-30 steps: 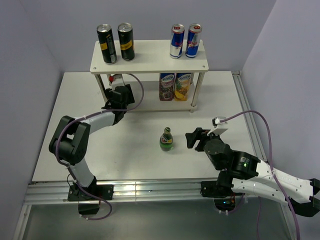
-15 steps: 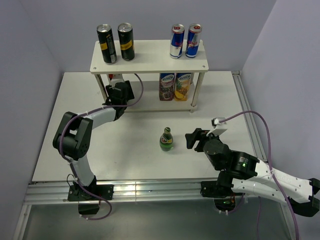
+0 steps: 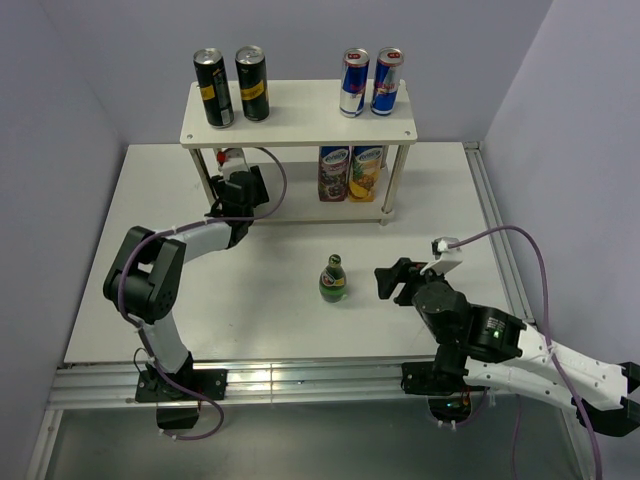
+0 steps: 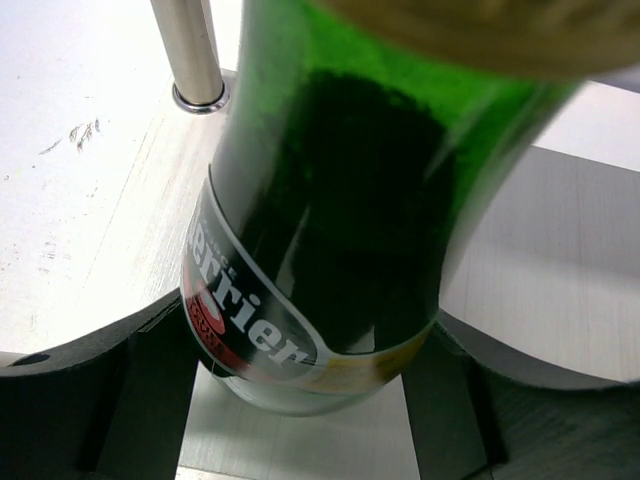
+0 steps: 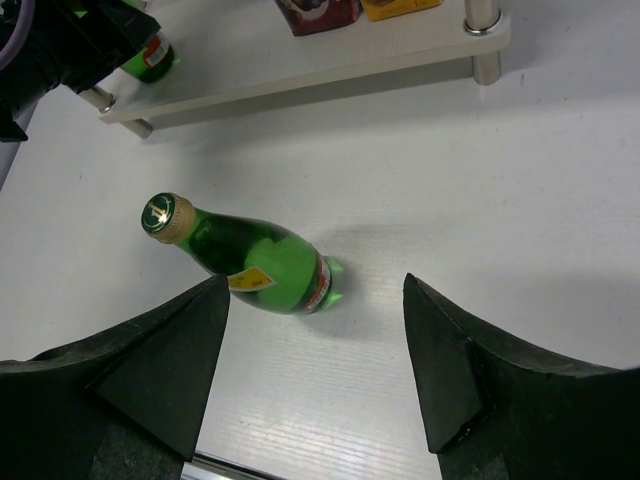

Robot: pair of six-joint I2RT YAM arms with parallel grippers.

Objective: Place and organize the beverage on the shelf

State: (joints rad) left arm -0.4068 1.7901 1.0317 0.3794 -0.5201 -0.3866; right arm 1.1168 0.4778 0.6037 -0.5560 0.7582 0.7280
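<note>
The shelf [image 3: 300, 112] carries two black cans [image 3: 213, 88] and two blue-and-silver cans [image 3: 354, 82] on its top board. My left gripper [image 3: 238, 187] reaches under the top board at the left end and is shut on a green bottle [image 4: 330, 200]. The bottle stands upright on the lower board [image 4: 560, 260] and its cap [image 3: 232, 156] shows at the top of the left wrist view. A second green bottle [image 3: 333, 279] stands upright on the table in front of the shelf. My right gripper [image 3: 392, 281] is open and empty just right of it; in the right wrist view that bottle [image 5: 250, 255] lies ahead of the open gripper [image 5: 315, 370].
Two juice cartons [image 3: 350, 172] stand on the right half of the lower board. A shelf post [image 4: 190, 50] is close to the left of the held bottle. Metal rails run along the table's right edge [image 3: 495, 230] and its near edge.
The left gripper pushed a little further under the shelf, then eased back slightly. The right gripper drifted a little right and towards the near edge. The table bottle has not moved.
</note>
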